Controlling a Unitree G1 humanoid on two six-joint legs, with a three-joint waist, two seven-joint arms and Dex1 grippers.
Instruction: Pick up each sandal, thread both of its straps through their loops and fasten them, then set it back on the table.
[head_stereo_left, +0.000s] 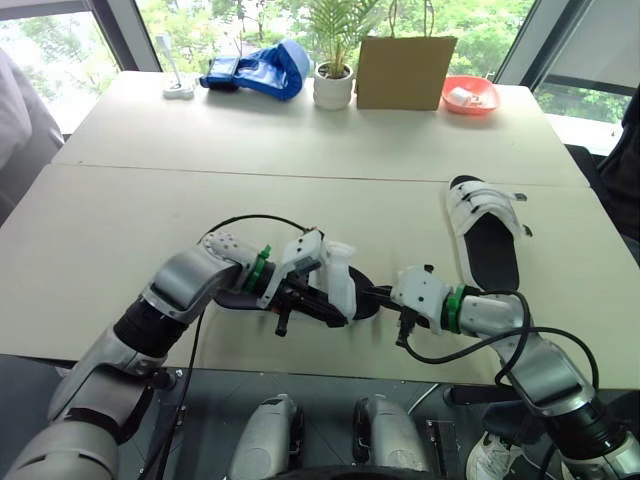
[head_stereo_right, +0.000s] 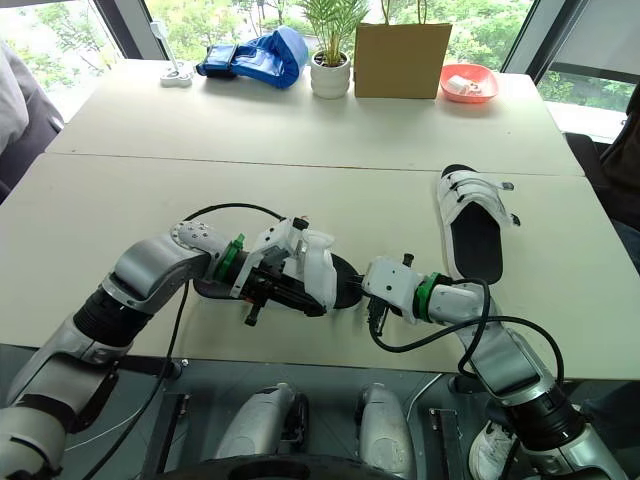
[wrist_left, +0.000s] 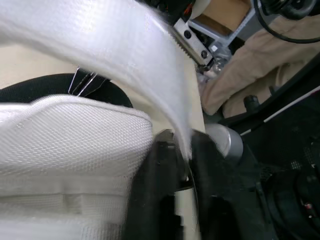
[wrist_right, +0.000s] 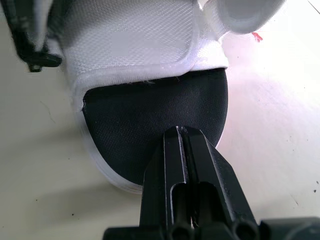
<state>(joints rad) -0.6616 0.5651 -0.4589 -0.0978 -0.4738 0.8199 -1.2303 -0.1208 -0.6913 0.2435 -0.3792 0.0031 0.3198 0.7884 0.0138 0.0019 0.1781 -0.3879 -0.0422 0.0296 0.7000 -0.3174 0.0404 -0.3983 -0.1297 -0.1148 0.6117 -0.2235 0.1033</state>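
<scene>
sandal (wrist_right: 150, 105) lay at the table's (head_stereo_left: 150, 220) front edge. left gripper (wrist_left: 182, 175) pinched its white strap (wrist_left: 150, 65): soft, floppy webbing, judged best held near the tip. right gripper (wrist_right: 182, 131), fingers together, pressed on the toe; sole looked light and bendy, likely to slide.

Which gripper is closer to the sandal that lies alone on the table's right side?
Right. The right gripper sits at the toe of the held sandal, near the lone sandal; the left gripper pinches a strap farther left.
</scene>
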